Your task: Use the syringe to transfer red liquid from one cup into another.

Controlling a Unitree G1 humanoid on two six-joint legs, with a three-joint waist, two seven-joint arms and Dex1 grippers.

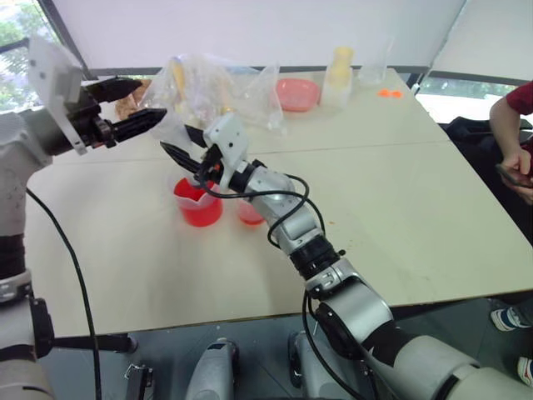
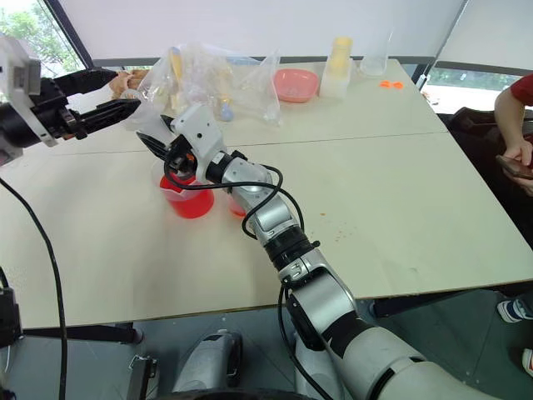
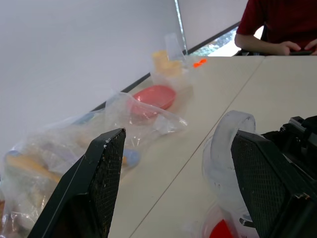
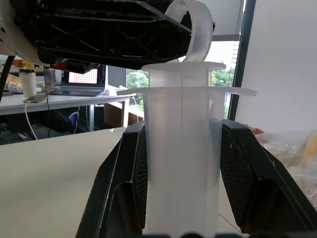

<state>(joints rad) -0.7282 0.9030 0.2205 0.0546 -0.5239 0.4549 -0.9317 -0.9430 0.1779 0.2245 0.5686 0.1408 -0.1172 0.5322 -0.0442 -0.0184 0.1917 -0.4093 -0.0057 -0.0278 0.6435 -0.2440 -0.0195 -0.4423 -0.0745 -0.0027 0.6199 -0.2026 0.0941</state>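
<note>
My right gripper [image 1: 176, 139] is shut on the syringe [image 4: 183, 148], a clear barrel standing upright between its fingers with the plunger ring [image 3: 229, 146] on top. It hovers just above the wide beaker [image 1: 200, 208] holding red liquid [image 3: 222, 231]. The syringe's tip is hidden. The smaller cup [image 1: 248, 213], tinted pink, stands right of the beaker, partly behind my right arm. My left gripper [image 1: 137, 107] is open, level with and close to the left of the plunger ring, which sits near one finger [image 3: 267, 188] without being touched.
A crumpled clear plastic bag [image 1: 218, 87] with items lies behind the cups. Farther back are a pink bowl [image 1: 296, 93], a yellowish bottle [image 1: 340, 73] and small orange bits [image 1: 389, 93]. A person [image 1: 518, 133] sits at the table's right side.
</note>
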